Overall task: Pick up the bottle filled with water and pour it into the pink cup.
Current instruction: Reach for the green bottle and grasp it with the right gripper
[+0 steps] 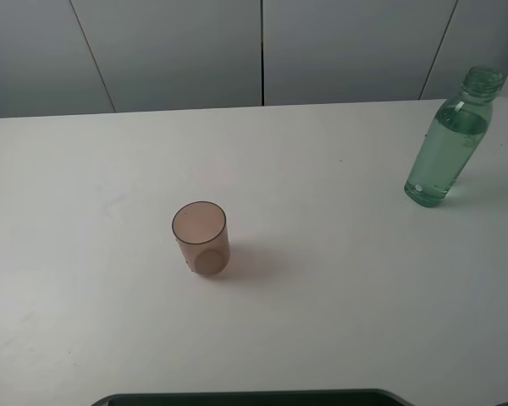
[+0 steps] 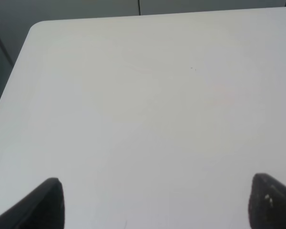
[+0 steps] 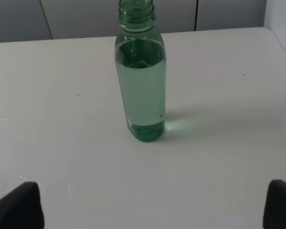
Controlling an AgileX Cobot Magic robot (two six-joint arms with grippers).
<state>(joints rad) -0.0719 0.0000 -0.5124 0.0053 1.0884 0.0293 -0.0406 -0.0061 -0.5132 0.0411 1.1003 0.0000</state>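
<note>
The green-tinted bottle [image 1: 450, 144] stands upright, capless and mostly full of water, at the far right of the white table [image 1: 339, 279]. The pink cup [image 1: 201, 238] stands upright and empty left of the table's middle. Neither gripper shows in the high view. In the right wrist view the bottle [image 3: 141, 81] stands ahead of my right gripper [image 3: 148, 207], whose black fingertips [image 3: 19, 205] are spread wide with nothing between them. In the left wrist view my left gripper [image 2: 155, 202] is open over bare table, fingertips [image 2: 40, 205] wide apart, and the cup is out of that view.
Grey wall panels [image 1: 262, 51] run behind the table's far edge. A dark rounded edge [image 1: 254, 397] lies along the near side of the table. The table's rounded far-left corner [image 2: 35, 26] shows in the left wrist view.
</note>
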